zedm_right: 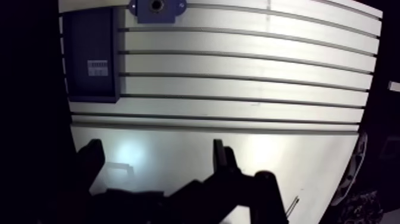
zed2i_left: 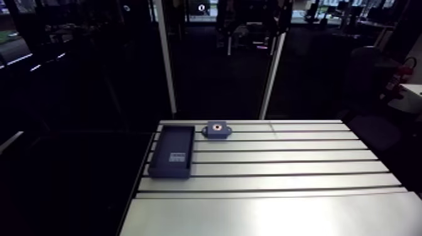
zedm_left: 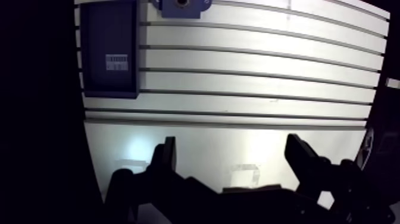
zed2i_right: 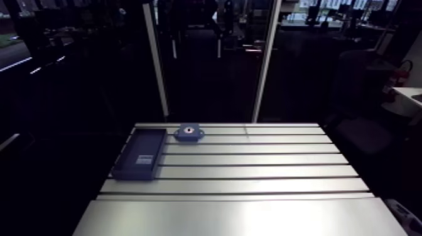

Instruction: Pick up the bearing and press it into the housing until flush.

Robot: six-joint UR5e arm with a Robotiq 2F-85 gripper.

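A blue housing with a round bore in its middle stands at the table's far edge; in the wrist view this housing lies far ahead of the fingers. Beside it is a dark blue tray with a small pale label-like patch on its floor. I cannot make out a separate bearing in any view. My gripper hangs open over the bare near part of the table, well short of both objects, with nothing between its fingers. The arm view shows the gripper.
The slotted aluminium table runs wide to the right of the tray and housing. Its left edge falls off just beyond the tray. Two slanted pale posts rise behind the far edge.
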